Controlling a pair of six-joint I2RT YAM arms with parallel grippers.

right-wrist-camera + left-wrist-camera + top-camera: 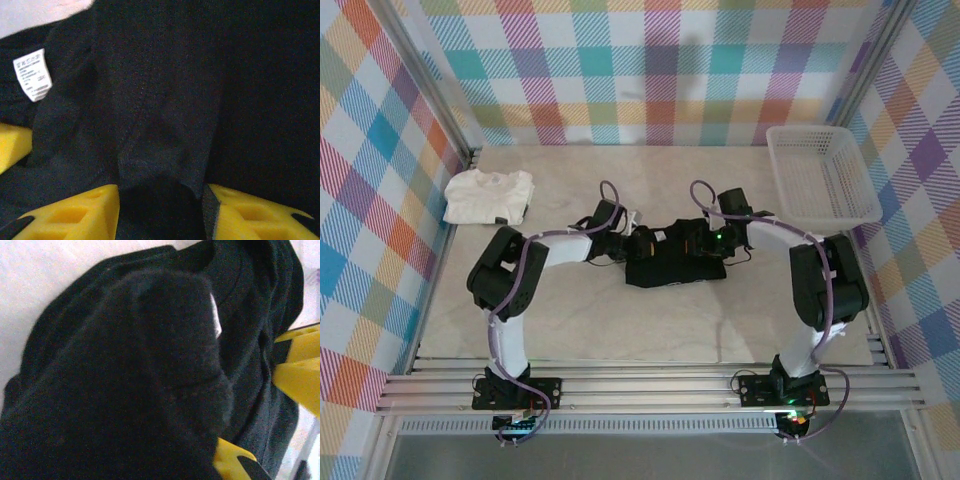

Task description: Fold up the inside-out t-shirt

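Near table (620, 335) lies open; t-shirt (672, 270) heaps mid-table, white shirt (488, 196) blocks far left, basket (820, 176) far right.

Top view looks down from above and behind the arms (535, 262) over the whole desk (620, 325); both wrist views sit close against the same black t-shirt (672, 270)

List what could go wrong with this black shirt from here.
1. The shirt is a crumpled heap; a thick wad buries the left pincer, so it may catch several layers and drag the whole bundle.
2. The right pincer is open over a mid-cloth ridge, not a hem; pulling may add creases.
3. Both pincers sit close together over the shirt, so they might bump.
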